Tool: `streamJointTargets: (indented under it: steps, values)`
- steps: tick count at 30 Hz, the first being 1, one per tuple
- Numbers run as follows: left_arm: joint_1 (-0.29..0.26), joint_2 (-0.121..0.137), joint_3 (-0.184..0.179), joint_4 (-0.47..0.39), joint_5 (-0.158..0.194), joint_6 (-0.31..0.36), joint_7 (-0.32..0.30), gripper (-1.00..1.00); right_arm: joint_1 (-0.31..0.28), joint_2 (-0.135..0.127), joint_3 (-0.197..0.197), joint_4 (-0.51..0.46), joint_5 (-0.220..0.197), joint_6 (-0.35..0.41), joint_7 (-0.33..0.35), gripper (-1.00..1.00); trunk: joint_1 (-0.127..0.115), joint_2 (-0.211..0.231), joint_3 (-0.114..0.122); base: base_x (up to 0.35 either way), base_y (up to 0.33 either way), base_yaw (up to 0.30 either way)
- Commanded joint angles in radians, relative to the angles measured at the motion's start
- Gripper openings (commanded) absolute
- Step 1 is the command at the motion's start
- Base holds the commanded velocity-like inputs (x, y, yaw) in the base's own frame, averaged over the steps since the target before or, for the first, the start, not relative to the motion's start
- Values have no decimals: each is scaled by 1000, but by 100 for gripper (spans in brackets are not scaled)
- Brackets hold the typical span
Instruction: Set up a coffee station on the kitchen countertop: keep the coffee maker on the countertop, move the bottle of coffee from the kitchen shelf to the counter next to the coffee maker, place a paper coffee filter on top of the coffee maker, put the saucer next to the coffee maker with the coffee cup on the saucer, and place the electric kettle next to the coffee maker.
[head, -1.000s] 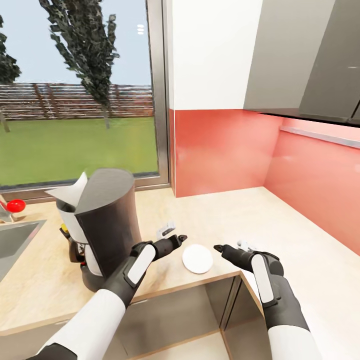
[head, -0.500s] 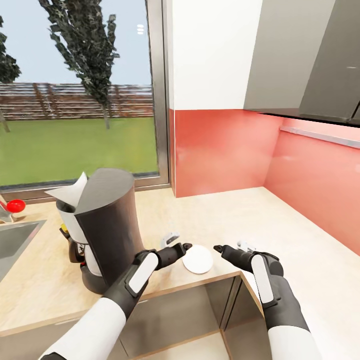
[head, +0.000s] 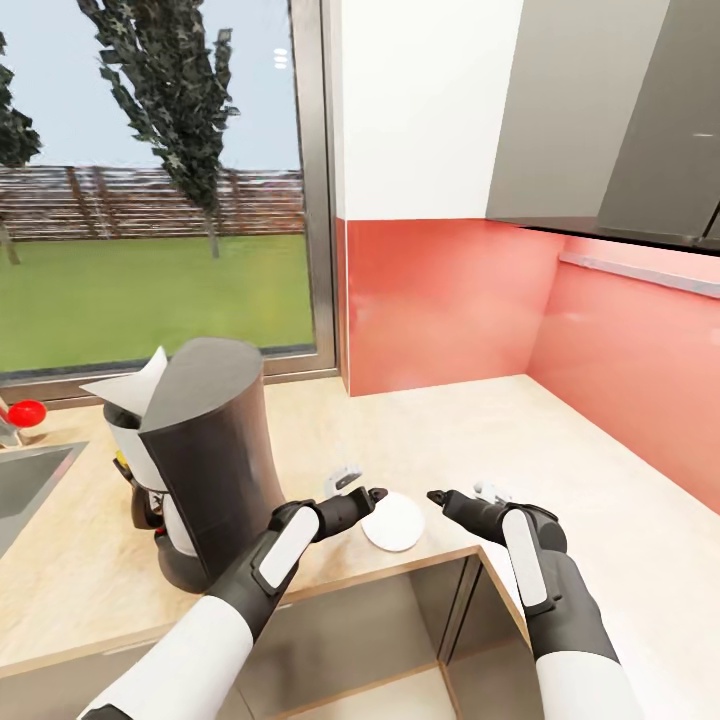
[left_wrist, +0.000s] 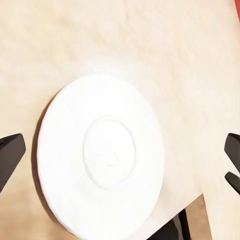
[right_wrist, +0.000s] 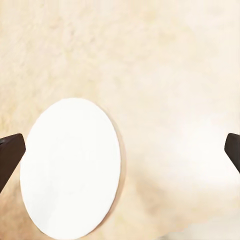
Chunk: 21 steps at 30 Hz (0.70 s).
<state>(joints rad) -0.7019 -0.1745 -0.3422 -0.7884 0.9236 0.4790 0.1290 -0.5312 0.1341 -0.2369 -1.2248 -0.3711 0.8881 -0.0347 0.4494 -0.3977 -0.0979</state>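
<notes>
On the bench, head view, clock face centred on the saucer:

Saucer: a white saucer lies flat on the light wood bench, close to its front edge, where the front line turns a corner.

Saucer, wrist views: in the left wrist view the saucer shows its round centre well, with one side of its rim close to the bench edge; in the right wrist view the saucer sits toward one fingertip, bare bench beyond.

Coffee maker: the dark grey coffee maker stands upright at about 9 o'clock from the saucer, near but not touching.

Paper filter: a white paper coffee filter sticks out of the coffee maker's top on its window side.

Left pincer: the left pincer is over the saucer's 9 o'clock rim, spread wide and holding nothing; both dark fingertips sit at opposite borders of its wrist view, with the saucer between them.

Right pincer: the right pincer is just beside the saucer at 3 o'clock, also spread wide and empty.

Sink: a steel sink lies past the coffee maker at 9 o'clock.

Red object: a small red object sits by the window behind the sink; what it is cannot be told.
</notes>
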Motion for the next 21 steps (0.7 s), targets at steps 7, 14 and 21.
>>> streamJointTargets:
  steps: [7,14,21]
  values:
    - [-1,0,0,0,11,3,10,100,-1,2,-2,4,-5,5,-3,100,1,-2,-1,1,0,-52]
    - [-1,0,-1,0,10,1,16,100,-1,4,0,49,-8,4,-2,100,1,-2,0,0,0,-78]
    - [2,0,-1,0,9,1,17,100,-1,5,1,63,-9,3,1,100,1,-2,0,0,0,-5]
